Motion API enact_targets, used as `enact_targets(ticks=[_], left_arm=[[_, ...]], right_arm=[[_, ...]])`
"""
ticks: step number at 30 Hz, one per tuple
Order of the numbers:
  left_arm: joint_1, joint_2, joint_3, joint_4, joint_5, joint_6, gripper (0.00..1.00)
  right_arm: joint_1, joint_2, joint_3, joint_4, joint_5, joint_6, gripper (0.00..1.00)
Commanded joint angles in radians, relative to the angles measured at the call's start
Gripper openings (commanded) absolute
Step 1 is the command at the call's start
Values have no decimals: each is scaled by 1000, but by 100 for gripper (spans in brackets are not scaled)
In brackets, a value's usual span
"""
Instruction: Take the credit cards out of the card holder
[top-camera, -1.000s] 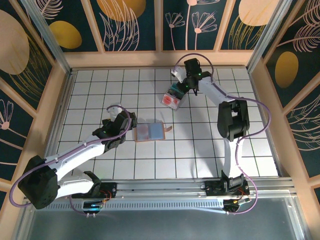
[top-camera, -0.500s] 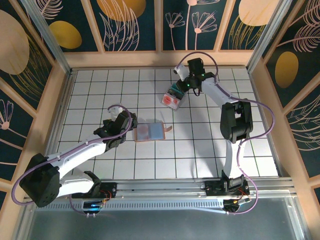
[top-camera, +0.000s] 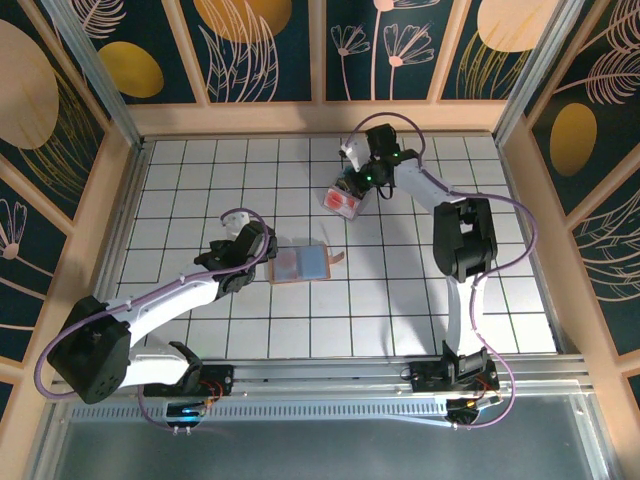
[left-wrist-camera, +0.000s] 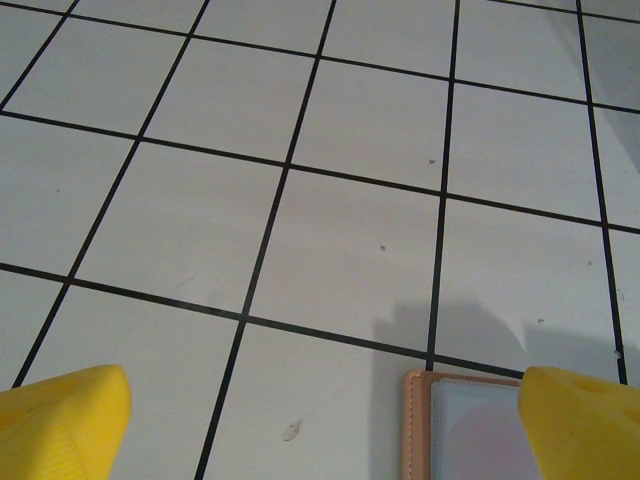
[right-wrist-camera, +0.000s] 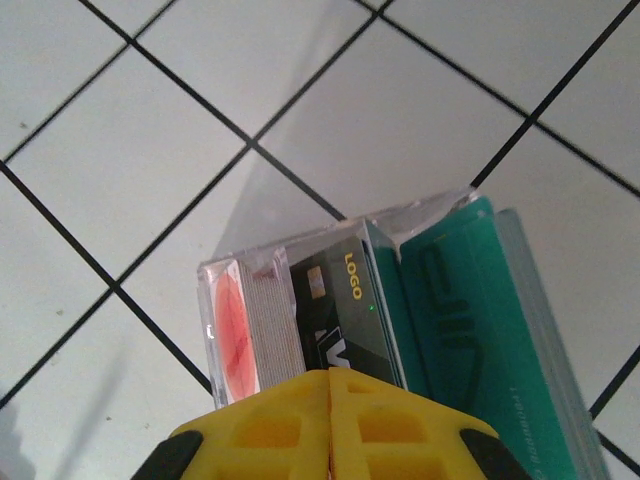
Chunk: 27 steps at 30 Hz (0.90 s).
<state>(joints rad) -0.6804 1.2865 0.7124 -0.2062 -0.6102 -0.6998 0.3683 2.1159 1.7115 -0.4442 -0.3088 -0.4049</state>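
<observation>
Lying open on the tiles, the card holder has the left gripper spread wide just beside its left edge, likely to steady it, while well beyond its far side the right gripper, pinched shut, hangs over the clear box.

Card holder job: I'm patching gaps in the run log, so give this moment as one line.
card holder: open on table | left gripper: open, at its edge | right gripper: shut, at clear box
</observation>
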Motion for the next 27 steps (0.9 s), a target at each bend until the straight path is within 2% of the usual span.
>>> enact_targets(ticks=[1, 27], left_arm=[[8, 8, 29, -6, 1, 1, 99], [9, -7, 16, -24, -10, -4, 99]], right_arm=[[3, 31, 41, -30, -3, 19, 8], [-27, 79, 102, 50, 238, 98, 9]])
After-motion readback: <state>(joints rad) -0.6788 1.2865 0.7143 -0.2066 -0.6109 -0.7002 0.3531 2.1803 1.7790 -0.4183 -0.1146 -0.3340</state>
